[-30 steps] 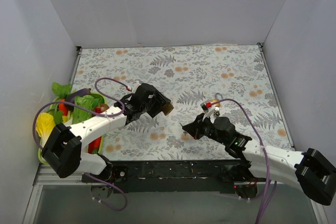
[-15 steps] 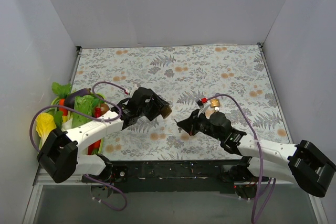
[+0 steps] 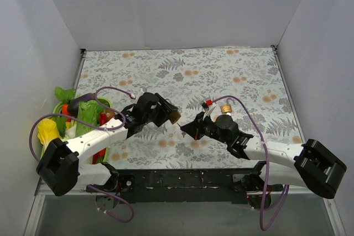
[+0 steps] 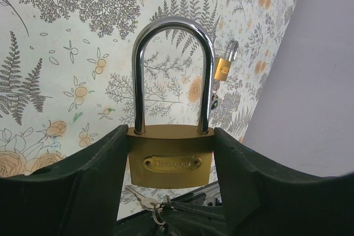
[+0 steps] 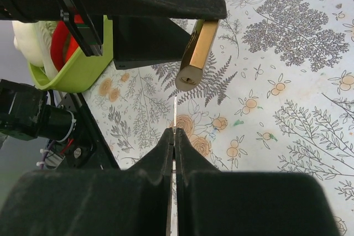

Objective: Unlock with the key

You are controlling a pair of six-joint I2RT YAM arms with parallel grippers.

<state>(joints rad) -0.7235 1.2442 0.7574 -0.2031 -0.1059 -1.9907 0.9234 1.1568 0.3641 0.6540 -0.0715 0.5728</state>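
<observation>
The right tool (image 5: 174,136), jaws pressed together on the key (image 5: 175,115), has slid leftward over the last second. The blade tip now sits just below the keyhole (image 5: 189,80) of the brass padlock (image 5: 194,53) — nearly lined up, not yet in. The left tool (image 3: 169,113) stands partly apart, clamped on the padlock's body above the flowered counter (image 3: 221,70) — insertion looks next.
</observation>
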